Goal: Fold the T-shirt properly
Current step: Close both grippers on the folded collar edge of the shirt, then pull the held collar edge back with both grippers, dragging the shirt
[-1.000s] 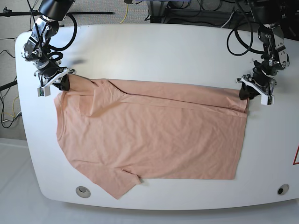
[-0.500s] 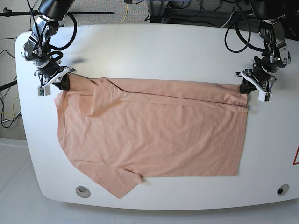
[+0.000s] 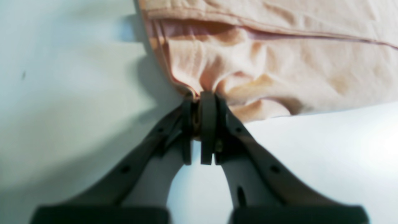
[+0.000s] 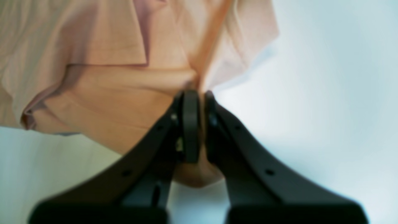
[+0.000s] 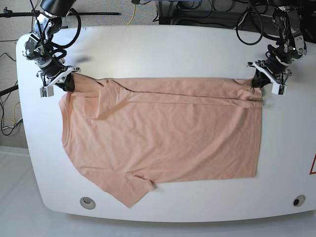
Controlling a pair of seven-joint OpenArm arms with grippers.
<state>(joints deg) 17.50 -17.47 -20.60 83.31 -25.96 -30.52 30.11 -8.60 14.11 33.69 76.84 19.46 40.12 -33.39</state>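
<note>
Lying flat on the white bench [image 5: 163, 49]: the T-shirt [image 5: 163, 133], long axis running side to side, loose sleeve and free long edge nearest the camera. Farther back, far long edge stretched between both arms. Right fingers [image 4: 196, 93] clamped shut on the shoulder corner, at the base view's left [image 5: 63, 82]. Left fingers [image 3: 199, 95] pinched closed on the hem corner [image 5: 256, 81]. Cloth spread entirely toward the near side of both grips; probably a pull of that far edge back, away from the camera.
</note>
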